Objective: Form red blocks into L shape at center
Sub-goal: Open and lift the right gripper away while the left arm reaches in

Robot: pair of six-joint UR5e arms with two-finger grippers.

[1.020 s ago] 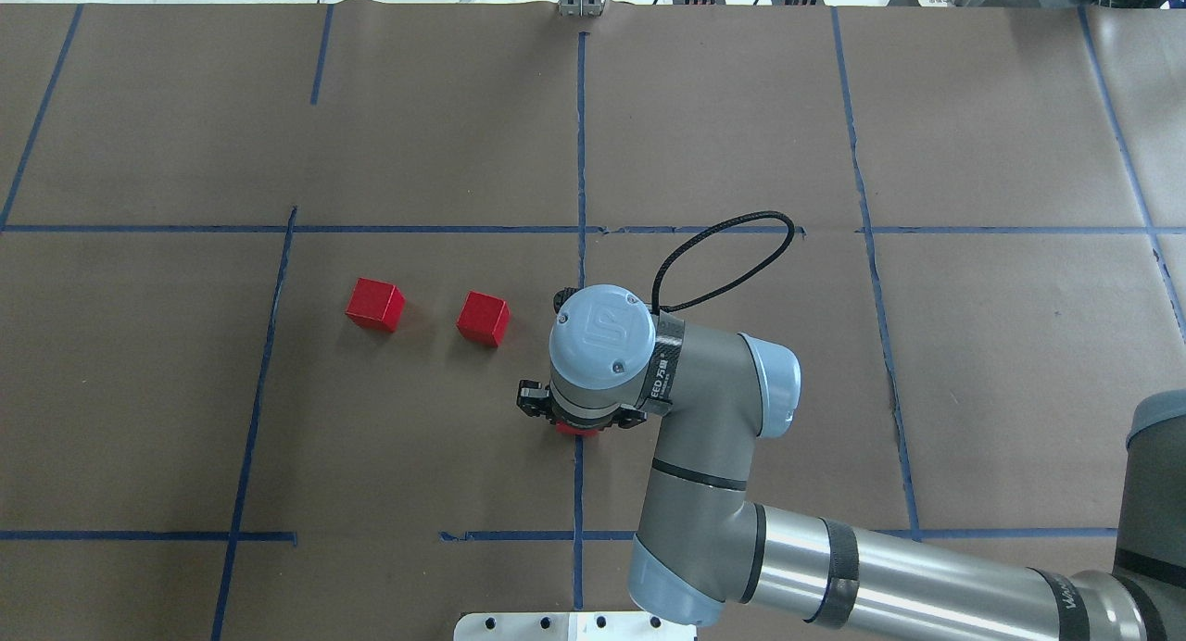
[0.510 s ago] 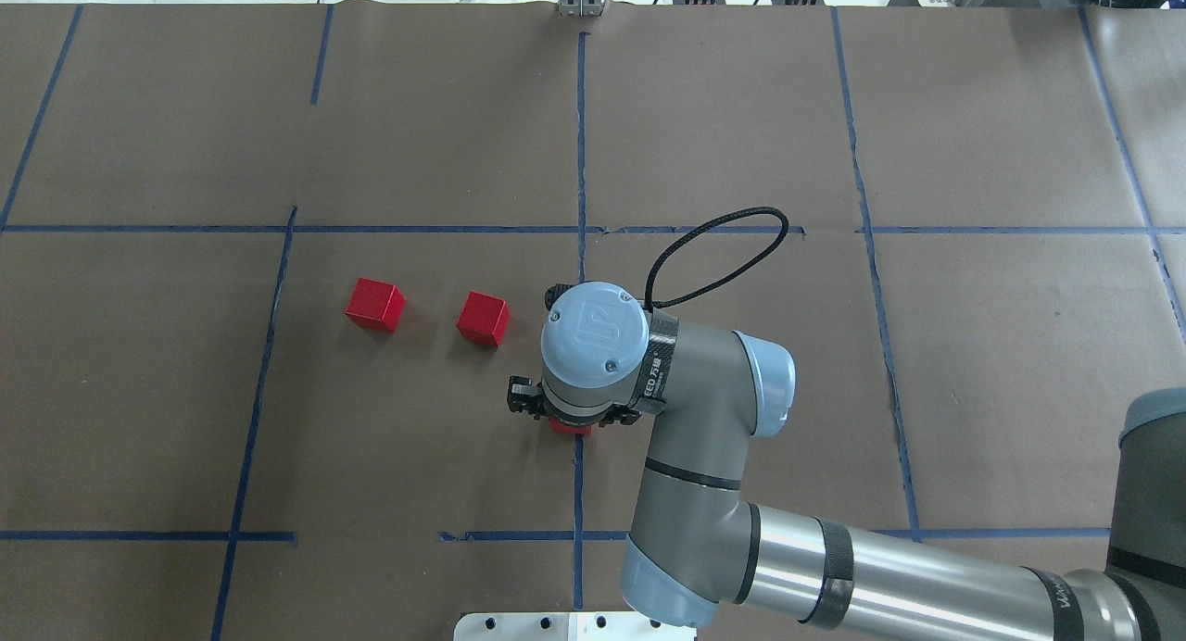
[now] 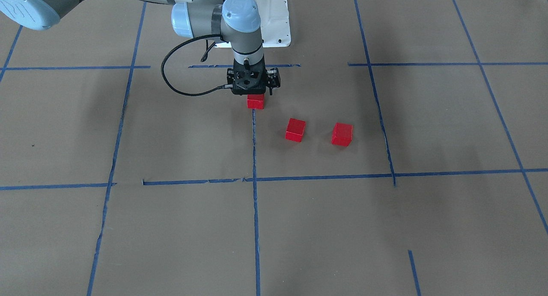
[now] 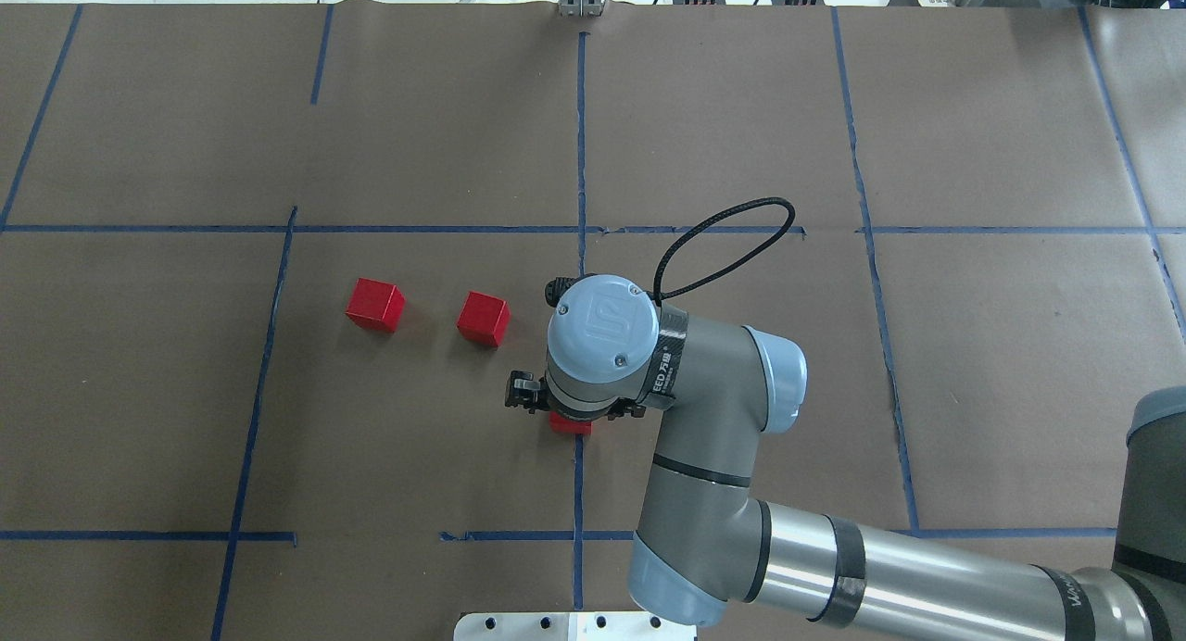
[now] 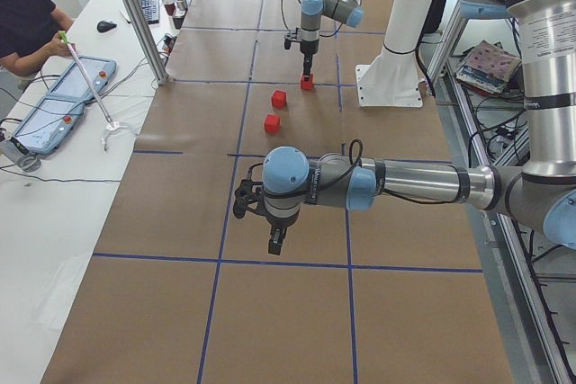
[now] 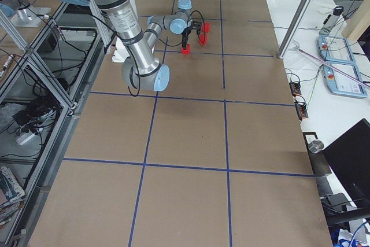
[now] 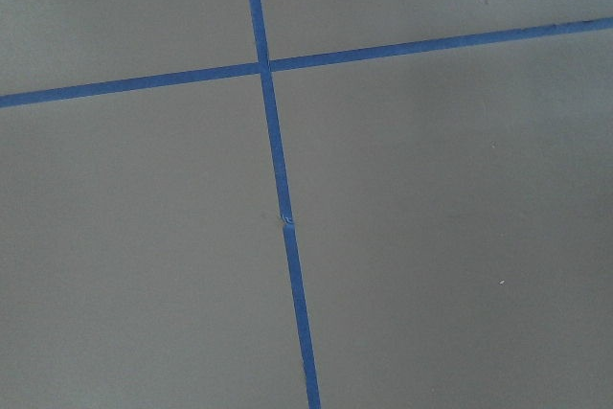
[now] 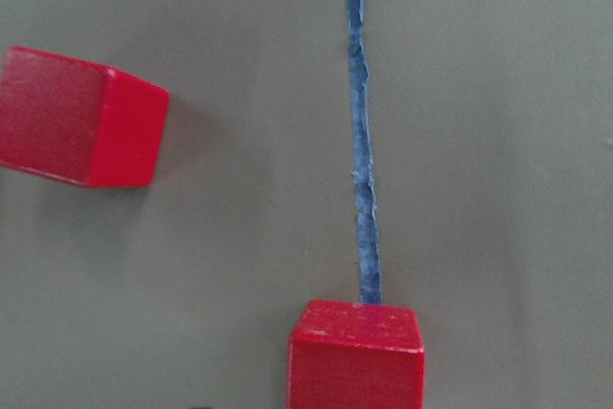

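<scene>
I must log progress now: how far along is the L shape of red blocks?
Done: one red block is at the center tape line. In hand: nothing; right gripper directly over it, open. Remaining: the second block and third block sit apart, unjoined.

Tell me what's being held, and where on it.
Nothing is being held; the right gripper is open just above one red block.

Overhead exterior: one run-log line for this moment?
right tool directly over red block at center tape line, open and empty | other two red blocks apart, untouched | left tool elsewhere | L not formed
</scene>
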